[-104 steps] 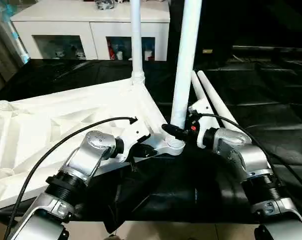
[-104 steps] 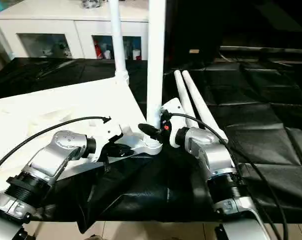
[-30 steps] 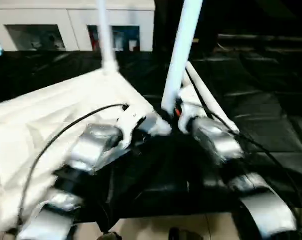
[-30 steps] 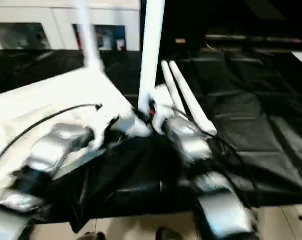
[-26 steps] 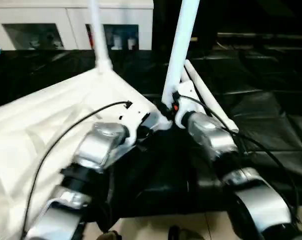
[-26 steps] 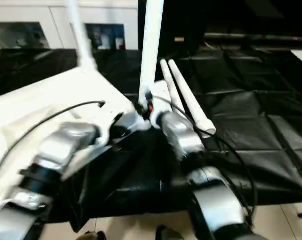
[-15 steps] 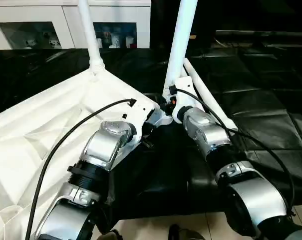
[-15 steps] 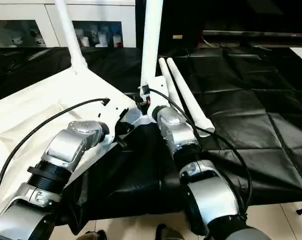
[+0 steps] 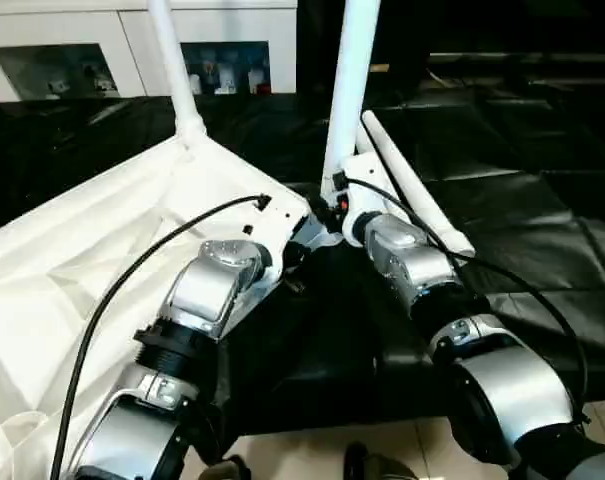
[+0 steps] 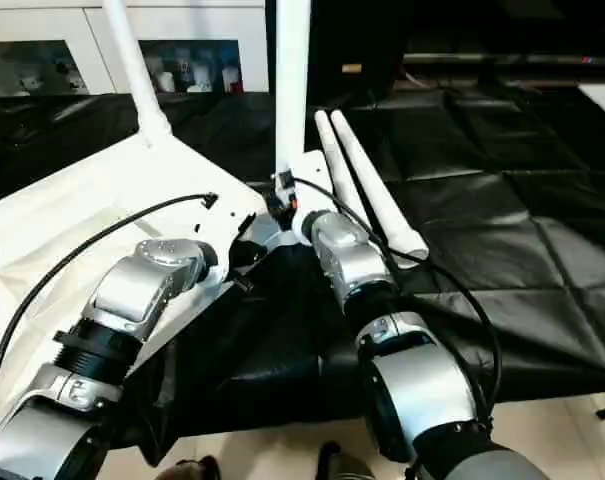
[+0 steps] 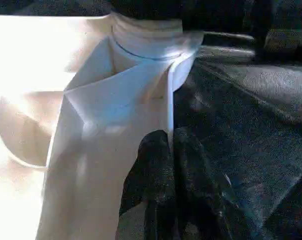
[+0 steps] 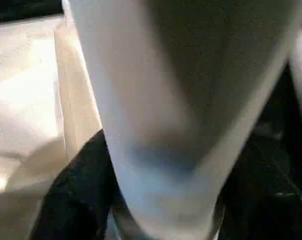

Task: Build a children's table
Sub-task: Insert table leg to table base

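i see the white plastic square table top [image 9: 92, 260] lying upside down on the black crinkled cloth [image 9: 512, 190], ribbed underside facing up, with one corner pointing toward my arms. a white cylindrical tube leg [image 9: 350, 90] stands upright in the near corner socket [image 11: 148, 37], and a second thinner-looking white tube leg [image 9: 172, 70] stands upright in the far corner socket. two more loose white tube legs [image 9: 412, 200] lie side by side on the cloth just beside the near corner, on my right. my left gripper [image 11: 165, 155] sits at the table top's edge just short of the near socket, its two black fingers pressed together with the thin edge rib right at their tips; i cannot tell if they actually pinch it. my right gripper [image 9: 334, 205] is at the base of the near upright leg, and in the right wrist view a black finger [image 12: 76, 185] shows on each side of the tube, so it is clamped around that leg. behind the cloth stands a white cabinet with glass doors [image 9: 132, 60].
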